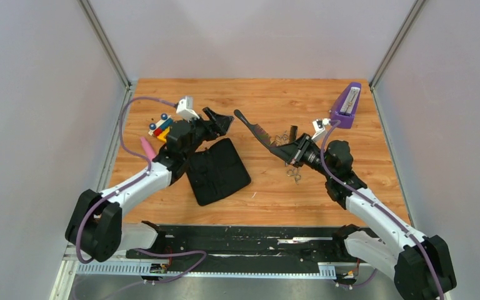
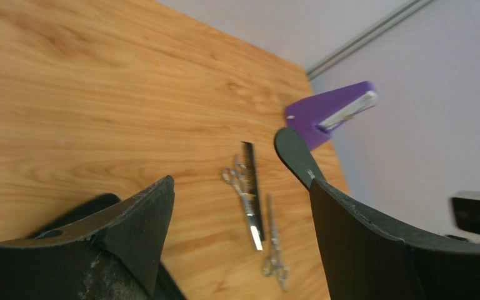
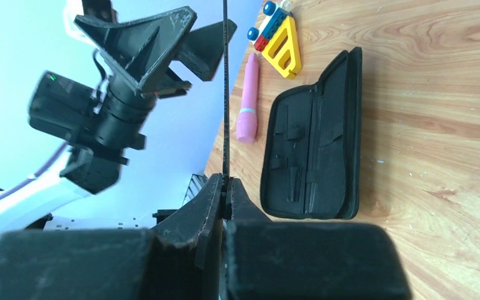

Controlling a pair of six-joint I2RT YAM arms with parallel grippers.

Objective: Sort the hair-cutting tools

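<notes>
Right wrist view shows the handled comb [image 3: 225, 94] edge-on, a thin line rising from the right claw [image 3: 224, 184], which is clamped tight on it. From above, its long axis runs up-left, the free end pointing at the left claw [image 1: 220, 119], whose jaws stand wide and hold nothing. The case [image 1: 217, 170] lies nearer the left arm. The scissors [image 2: 244, 194] and straight comb [image 2: 250, 181] rest on the desk [image 1: 275, 194], and in the top view the right wrist partly hides them.

Handled black comb [image 1: 254, 130] aloft; straight comb [image 2: 253, 187], two silver scissors [image 2: 244, 201] flat on table [image 1: 350, 187].
</notes>
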